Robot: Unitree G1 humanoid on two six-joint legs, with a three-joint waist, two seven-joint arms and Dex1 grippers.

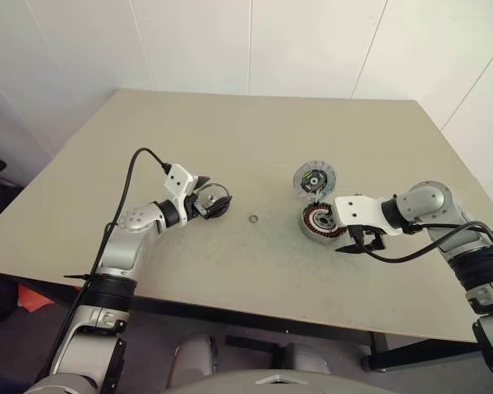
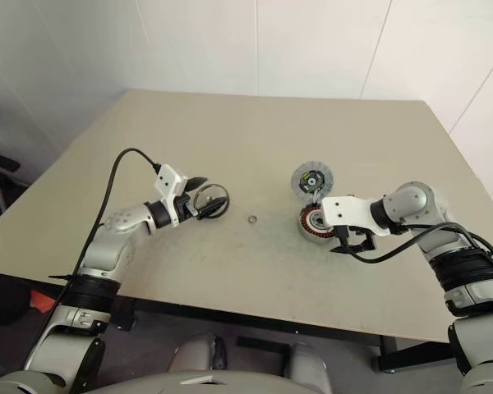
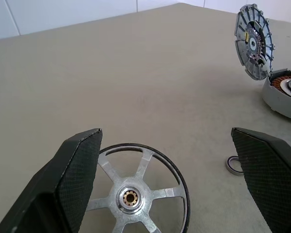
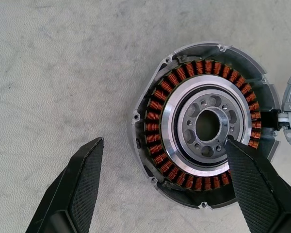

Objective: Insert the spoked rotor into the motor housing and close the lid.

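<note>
The spoked rotor (image 3: 136,194) lies flat on the table, spokes up, with a dark rim. My left gripper (image 1: 213,195) stands open around it, one finger (image 3: 72,179) over its edge and the other finger (image 3: 269,170) well clear. The motor housing (image 4: 203,126) sits at centre right, copper windings ringing a dark centre. The lid (image 1: 315,178), finned with yellow-green marks at its hub, stands tilted up at the housing's far edge. My right gripper (image 1: 360,245) hangs open astride the housing's near right edge, pointing down, with the housing's wall between its fingers.
A tiny loose metal ring (image 1: 253,219) lies on the beige table (image 1: 255,131) between the rotor and the housing. White walls stand behind the table. Black cables trail from both wrists.
</note>
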